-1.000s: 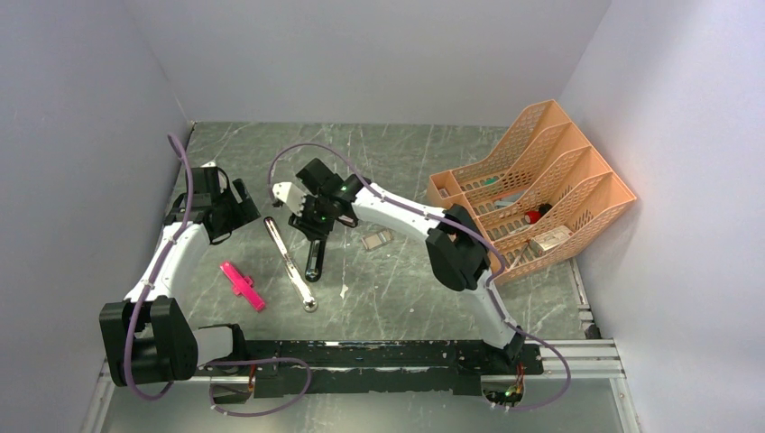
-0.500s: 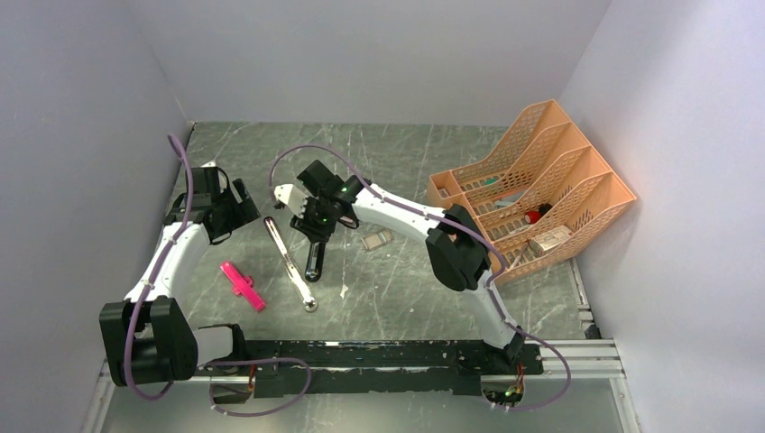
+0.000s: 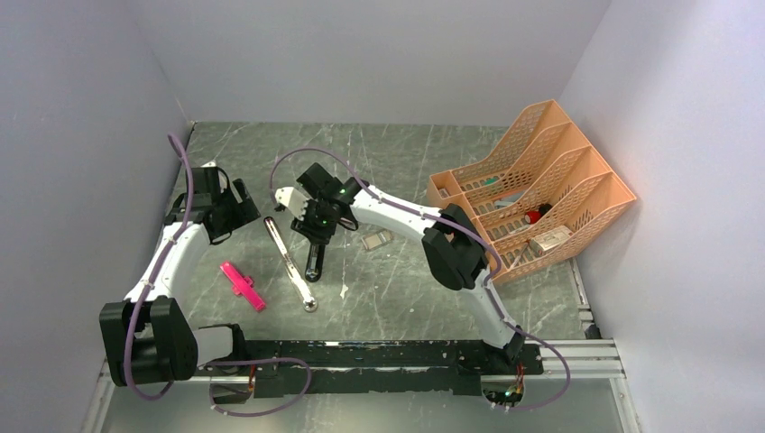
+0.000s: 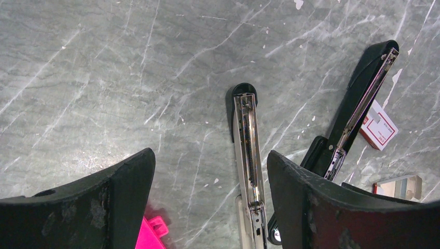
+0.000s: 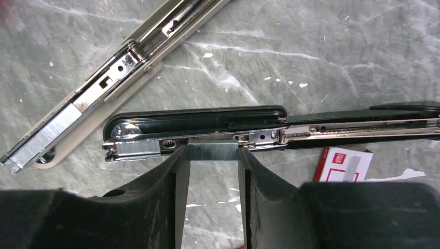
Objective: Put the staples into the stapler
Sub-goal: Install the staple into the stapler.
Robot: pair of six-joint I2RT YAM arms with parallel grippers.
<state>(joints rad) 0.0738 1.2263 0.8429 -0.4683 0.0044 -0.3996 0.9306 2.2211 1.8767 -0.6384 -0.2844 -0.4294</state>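
My left pincer (image 4: 210, 155) hangs spread wide and empty over the table (image 4: 93, 78), with the tip of the grey stapler (image 4: 245, 140) showing between its fingers. The pink piece (image 3: 243, 286) lies nearer my bases.

Right of the grey one lies the stapler (image 5: 197, 115), opened out flat, its chrome rail (image 5: 353, 129) facing up. Its long axis runs straight across my right wrist view.

My right pincer (image 5: 212, 155) is by far the nearer one. It pinches the staples (image 5: 211, 150) end to end, half closed on the strip. The strip lies parallel to the rail and right against its near edge, around the middle of its length. I cannot tell if it is seated in the channel. Seating it looks like a small push away from me, keeping that line.

The box (image 5: 345, 163) sits just right of my fingers.

Since a second ago my right wrist and elbow have edged slightly left. My left arm has not moved.
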